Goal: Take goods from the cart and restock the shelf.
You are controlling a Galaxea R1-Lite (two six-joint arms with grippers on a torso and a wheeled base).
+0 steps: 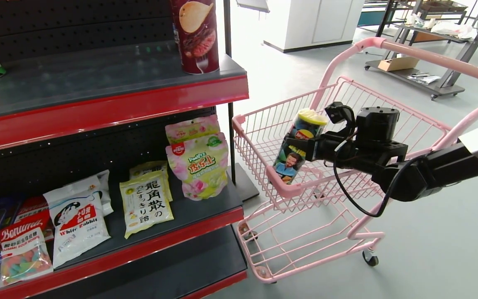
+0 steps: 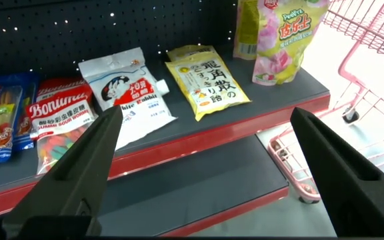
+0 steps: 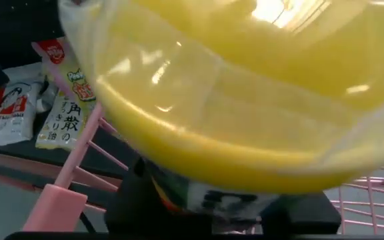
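While the right gripper [image 1: 305, 146] sits right of centre in the head view, over the top basket of the pink cart [image 1: 282, 189], its jaws are clamped round the middle of a chip can [image 1: 288, 166] with a yellow lid [image 1: 313, 117]. That can's tilted a bit, lid end leaning toward the right of the frame, lower end near the basket's front rim; can't tell if it touches the wire floor. Left half of the frame is the shelf [image 1: 110, 104], with a maroon can [image 1: 195, 35] standing upright on the upper board, top centre. Lower board has snack packs: pink bags [image 1: 199, 166] propped against the back panel, a yellow bag [image 1: 145, 203] and a white bag [image 1: 79, 220] lying flat. In the left wrist view the left gripper [image 2: 207, 113] has its jaws wide apart, facing those packs.
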